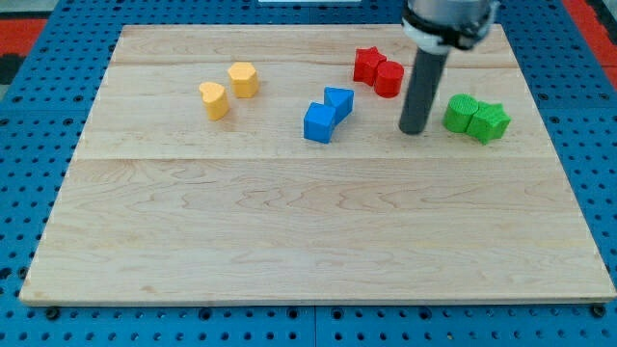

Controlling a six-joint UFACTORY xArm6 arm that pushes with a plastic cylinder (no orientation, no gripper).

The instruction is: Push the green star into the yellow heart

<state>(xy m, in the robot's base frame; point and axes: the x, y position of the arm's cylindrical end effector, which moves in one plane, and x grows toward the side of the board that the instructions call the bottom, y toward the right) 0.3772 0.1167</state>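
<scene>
Camera view shows eight blocks on the wooden table (289, 241), two of each colour, in four touching pairs across the view's top half. Two yellow: a yellow heart (213, 99) and just beside it, up and to the view's right, a yellow hexagon-like block (243, 79). Two blue: a blue cube (319, 123) and a second blue block (339, 100) of unclear shape. Two red: a red star-like block (366, 64) and a red cylinder (388, 78). Two green at the view's right: a green star (491, 121) and a rounder green block (460, 113). My tip (415, 130) rests on the table just left of the green pair, apart from it. There is no hand, only the rod, joined to the end of my arm, which is cut off at the view's top edge.
</scene>
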